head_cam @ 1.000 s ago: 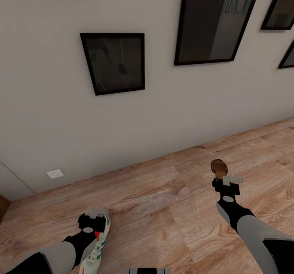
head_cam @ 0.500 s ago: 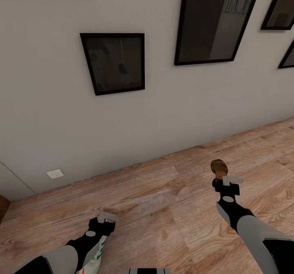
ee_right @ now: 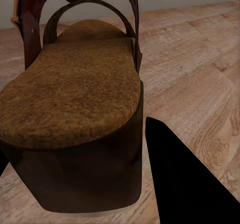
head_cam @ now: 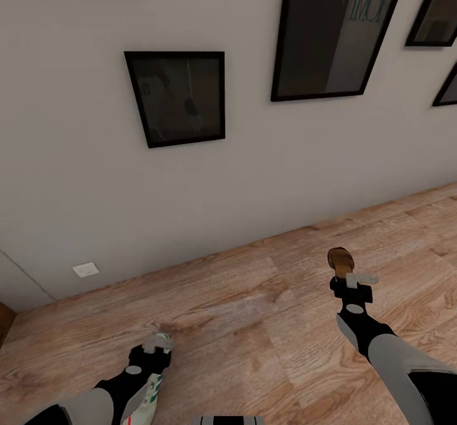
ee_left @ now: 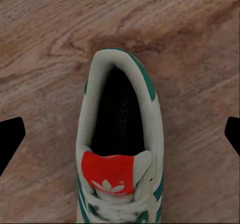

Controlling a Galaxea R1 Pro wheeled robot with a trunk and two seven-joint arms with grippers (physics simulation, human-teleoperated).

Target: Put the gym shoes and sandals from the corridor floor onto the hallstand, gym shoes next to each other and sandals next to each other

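white, green-striped gym shoe [ee_left: 120, 154] lies on the wood-plank floor [head_cam: 254, 323] under my left hand [head_cam: 155, 344], whose fingers [ee_left: 10, 141] are spread wide either side of it. my right hand [head_cam: 355, 279] pinches the brown sandal [ee_right: 75, 108] by its heel, off the floor.

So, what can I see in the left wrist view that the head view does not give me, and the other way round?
The left wrist view looks straight down into the gym shoe: its dark opening, the red-orange tongue with a white logo, and the green trim. The left gripper has its jaws wide apart on either side of the shoe.

The head view gives the surroundings: the grey wall with black picture frames, a small wall outlet, and the right gripper carrying a sandal.

Both show the gym shoe and the corridor floor.
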